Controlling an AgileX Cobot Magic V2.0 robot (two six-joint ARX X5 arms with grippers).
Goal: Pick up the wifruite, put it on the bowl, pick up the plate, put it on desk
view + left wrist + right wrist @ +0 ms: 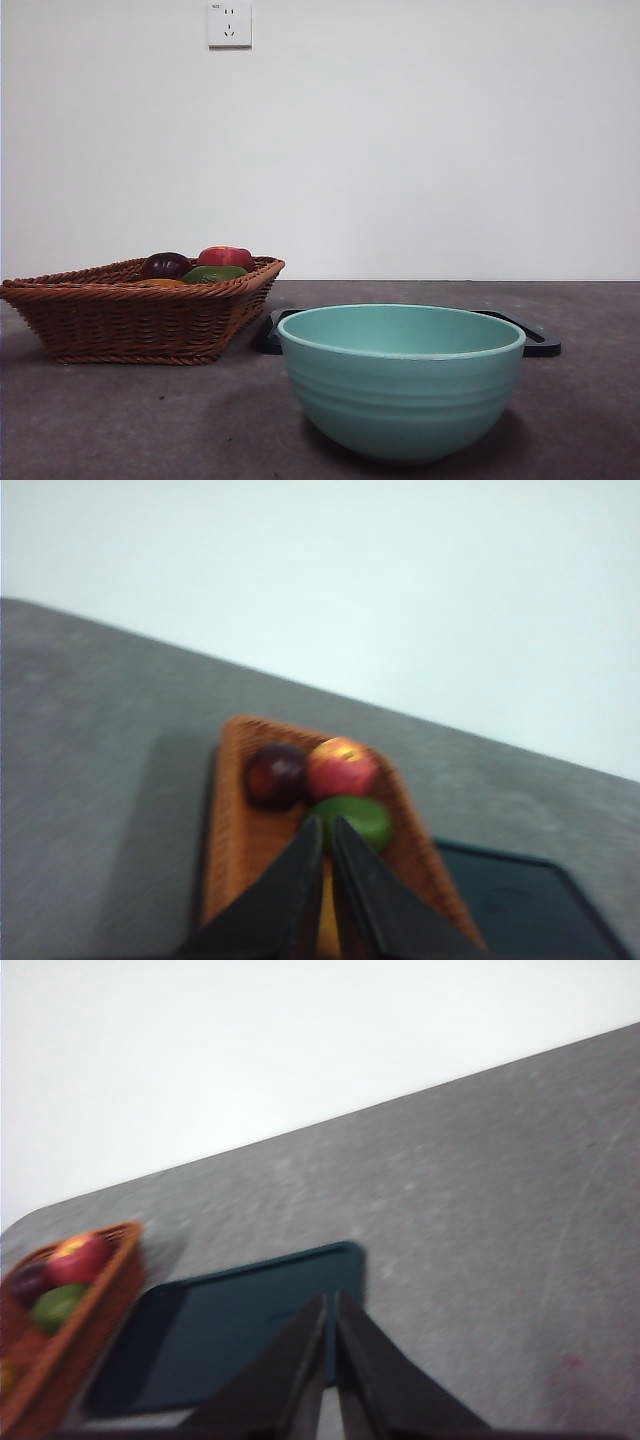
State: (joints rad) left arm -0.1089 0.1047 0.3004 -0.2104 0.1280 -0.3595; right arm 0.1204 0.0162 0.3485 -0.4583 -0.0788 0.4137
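Wifruite [160, 283]: lying low in the wicker basket [130, 325], tucked against the green fruit [213, 273] and in front of the dark purple fruit [165, 264]; red fruit [226, 256] at the back. Probably light and firm, with dull skin unlikely to slip; best taken across its short middle with moderate squeeze, coming from above to avoid nudging its neighbours and the basket rim; likely to roll once set in the bowl.

Seen only as a thin brown-orange sliver above the rim in the front view; a blurred yellow-orange strip [326, 925] in the slit between the jaws in the left wrist view; dark spot not visible.

Left tool [327, 820]: jaws drawn together, holding nothing, poised short of the basket and aimed toward the fruits. Right tool [331, 1297]: jaws likewise together, empty, short of the dark plate [230, 1330].

Mint-green bowl [400, 390] empty, standing on the table [150, 420] nearest the front camera, the plate lying flat just behind it, beside the basket. Neither step of the task begun yet.
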